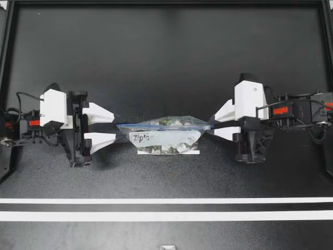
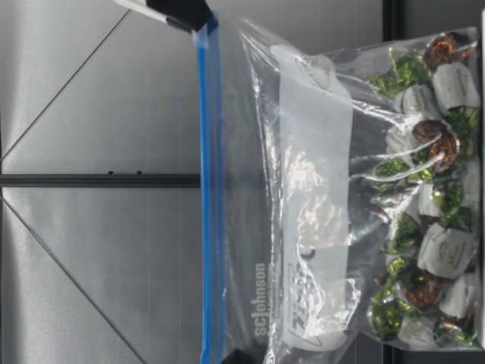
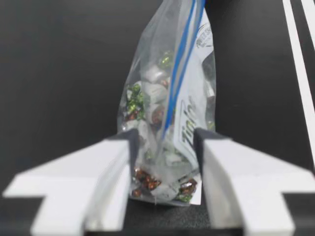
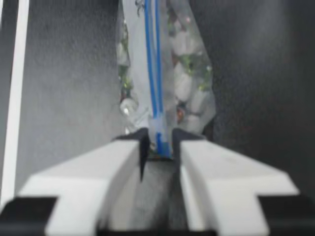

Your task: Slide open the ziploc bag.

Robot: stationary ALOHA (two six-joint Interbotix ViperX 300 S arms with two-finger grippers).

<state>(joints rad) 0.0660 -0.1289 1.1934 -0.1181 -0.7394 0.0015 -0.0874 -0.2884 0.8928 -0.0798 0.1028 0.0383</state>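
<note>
A matte black table [image 1: 166, 62] is carrying two white tape stripes [image 1: 166, 208] that are running from side to side. A clear plastic ziploc bag [image 1: 164, 138] with a blue zip strip [image 2: 211, 189], filled with green, brown and white wrapped sweets [image 2: 432, 250], is standing upright at the table's middle, zip uppermost, between the two arms. My left gripper [image 1: 115, 127] is sitting around the bag's left end, its jaws standing well apart with the bag between them. My right gripper [image 1: 212, 126] is sitting around the zip strip's right end, its jaws standing open there.
</note>
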